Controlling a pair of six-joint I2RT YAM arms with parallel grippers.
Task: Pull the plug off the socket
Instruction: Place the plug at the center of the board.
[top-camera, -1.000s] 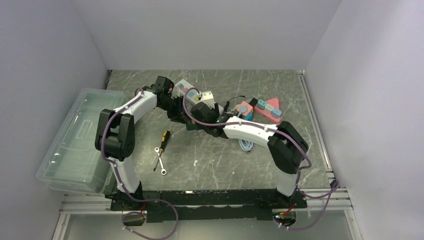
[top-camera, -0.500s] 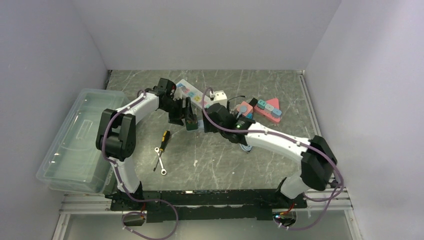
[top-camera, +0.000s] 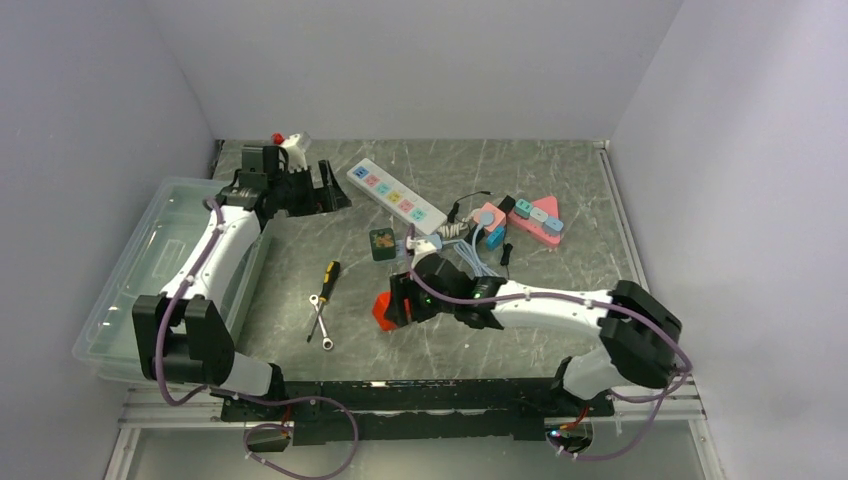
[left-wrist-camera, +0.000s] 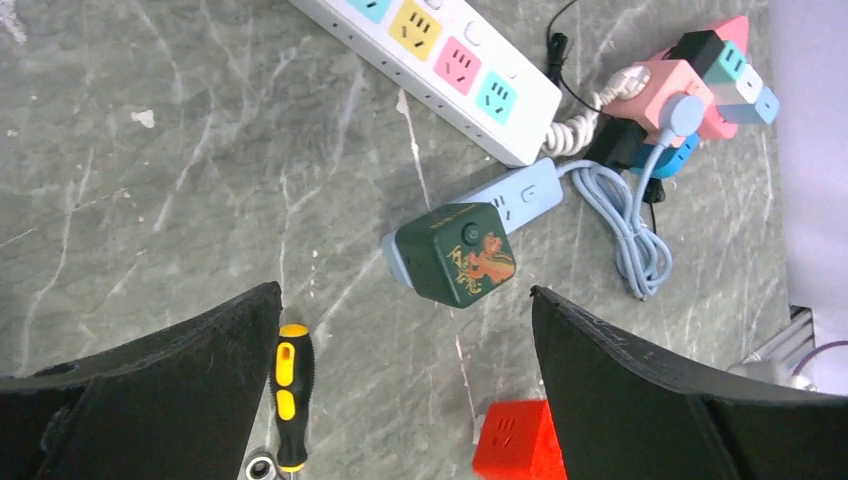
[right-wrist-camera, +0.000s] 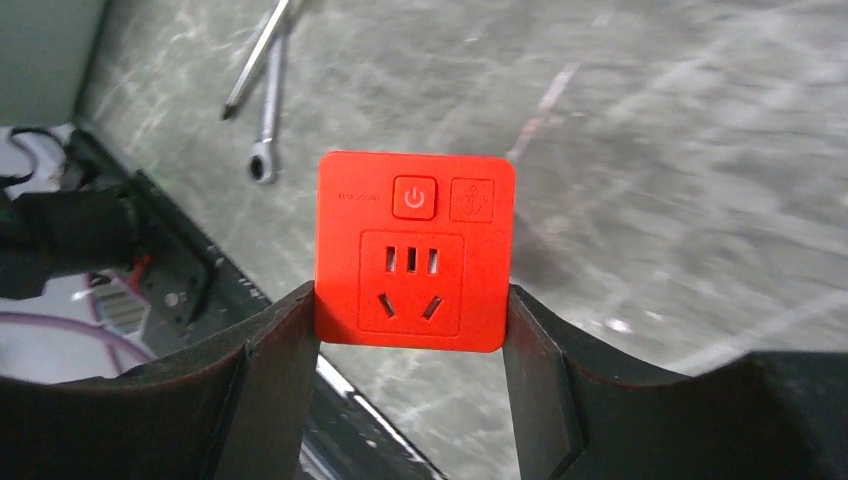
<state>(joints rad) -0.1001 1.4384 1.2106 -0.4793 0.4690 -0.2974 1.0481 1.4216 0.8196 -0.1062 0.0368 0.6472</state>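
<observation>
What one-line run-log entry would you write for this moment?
right jaws: shut on red adapter cube | left jaws: open, empty | green cube: on blue power strip

The cube (right-wrist-camera: 413, 250) is bright red. Another block (left-wrist-camera: 455, 253) is dark green with an orange picture on it. The long power strip (left-wrist-camera: 440, 50) is white with blue, yellow, pink and teal squares. The screwdriver (left-wrist-camera: 291, 395) is yellow and black. The table (left-wrist-camera: 150, 200) is grey-green with white streaks.

One white power strip (top-camera: 396, 196), one screwdriver (top-camera: 328, 276), one wrench (top-camera: 320, 322), one red socket (right-wrist-camera: 414, 250).
</observation>
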